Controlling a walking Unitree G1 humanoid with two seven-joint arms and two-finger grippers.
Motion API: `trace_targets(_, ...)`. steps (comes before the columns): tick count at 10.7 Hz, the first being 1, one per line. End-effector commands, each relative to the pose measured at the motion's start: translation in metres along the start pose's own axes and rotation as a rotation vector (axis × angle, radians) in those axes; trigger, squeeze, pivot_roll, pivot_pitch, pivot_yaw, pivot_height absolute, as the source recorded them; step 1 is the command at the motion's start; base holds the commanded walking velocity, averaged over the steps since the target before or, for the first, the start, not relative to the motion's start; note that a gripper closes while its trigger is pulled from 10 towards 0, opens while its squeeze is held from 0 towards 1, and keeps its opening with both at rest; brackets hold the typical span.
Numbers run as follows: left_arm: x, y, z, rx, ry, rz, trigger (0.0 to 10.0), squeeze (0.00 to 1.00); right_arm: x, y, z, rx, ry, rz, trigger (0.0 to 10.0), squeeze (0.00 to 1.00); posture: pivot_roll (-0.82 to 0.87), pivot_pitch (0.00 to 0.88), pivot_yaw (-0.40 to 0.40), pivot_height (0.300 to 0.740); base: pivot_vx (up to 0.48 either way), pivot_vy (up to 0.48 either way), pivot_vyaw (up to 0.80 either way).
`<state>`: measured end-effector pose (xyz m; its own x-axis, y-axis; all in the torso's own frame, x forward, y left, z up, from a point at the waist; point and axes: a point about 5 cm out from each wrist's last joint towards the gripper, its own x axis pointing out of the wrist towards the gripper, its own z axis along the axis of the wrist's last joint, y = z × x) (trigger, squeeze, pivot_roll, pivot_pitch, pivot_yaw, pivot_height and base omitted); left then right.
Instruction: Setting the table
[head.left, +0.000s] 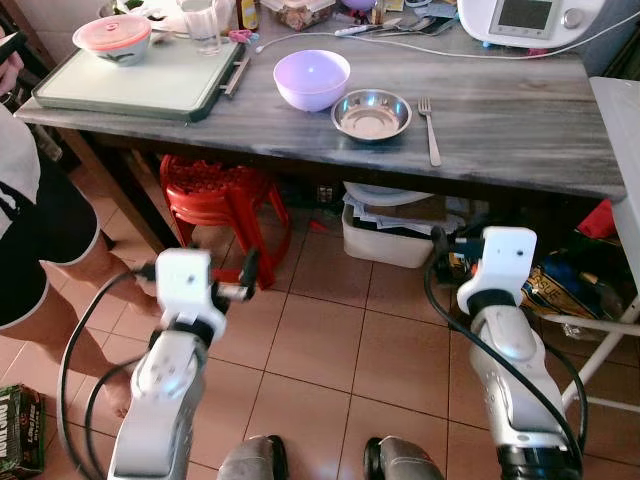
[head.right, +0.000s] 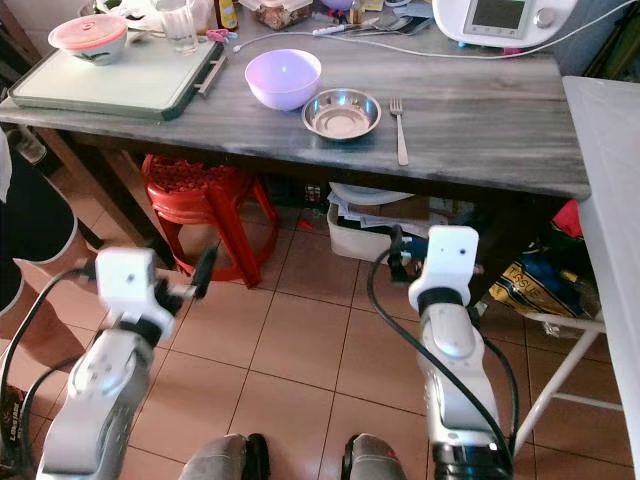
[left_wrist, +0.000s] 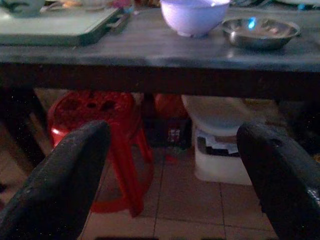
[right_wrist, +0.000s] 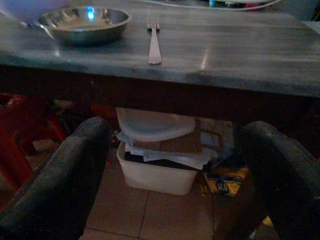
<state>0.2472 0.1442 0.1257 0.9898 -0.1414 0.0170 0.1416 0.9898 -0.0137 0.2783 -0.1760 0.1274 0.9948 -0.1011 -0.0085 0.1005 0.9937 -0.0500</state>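
Fork (head.left: 429, 130): lies flat on the grey wooden surface (head.left: 520, 120), long axis running away from me, tines toward the far edge, handle toward the near edge. Just right of the steel bowl, apart from it.

Steel bowl (head.left: 371, 113): shallow, upright, nothing visible inside. Sits just beside the lavender bowl, on its right.

Lavender bowl (head.left: 312, 78): upright, interior looks bare.

Pale green tray (head.left: 140, 85): on the left part of the surface. It carries a lidded container with a red rim (head.left: 112, 38) at its far left corner and a clear glass (head.left: 203, 25) at its far edge.

White appliance with a screen (head.left: 525, 18): far right of the surface, a white cable trailing from it.

Under the surface: red plastic stool (head.left: 215, 195) on the tiled floor; white bin (head.left: 395, 225) holding papers and a pale lid-like piece.

Person (head.left: 35, 220): standing at my left, leg near the stool.

My left gripper (left_wrist: 170, 175): above the surface height, fingers spread wide, holding nothing.

My right gripper (right_wrist: 175, 175): likewise raised, facing the fork, fingers wide apart, holding nothing.
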Motion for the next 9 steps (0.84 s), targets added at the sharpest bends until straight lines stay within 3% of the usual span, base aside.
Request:
trace_targets(1, -0.0001, 0.0013, -0.0013, 0.008, 0.007, -0.001, 10.0, 0.0, 0.0009, 0.0032, 0.0006, 0.001, -0.011, 0.015, 10.0, 0.12, 0.0, 0.181, 0.057, 0.74, 0.0, 0.0, 0.0)
trace_targets(2, -0.0002, 0.0028, 0.0001, 0.016, 0.002, 0.001, 10.0, 0.0, 0.0005, 0.0023, 0.0028, 0.008, -0.031, 0.013, 10.0, 0.0, 0.0, 0.181, 0.057, 0.74, 0.0, 0.0, 0.0)
trace_targets(4, -0.005, 0.0111, -0.0047, -0.001, 0.02, 0.041, 10.0, 0.0, -0.0007, 0.0007, -0.0008, 0.019, -0.019, 0.013, 10.0, 0.0, -0.01, 0.161, 0.068, 0.74, 0.0, -0.261, 0.0)
trace_targets(9, -0.0012, 0.0035, -0.0023, -0.002, 0.002, 0.017, 10.0, 0.0, 0.0049, 0.0033, 0.001, 0.02, -0.034, 0.04, 10.0, 0.0, 0.0, 0.149, 0.045, 0.74, 0.0, -0.282, 0.0)
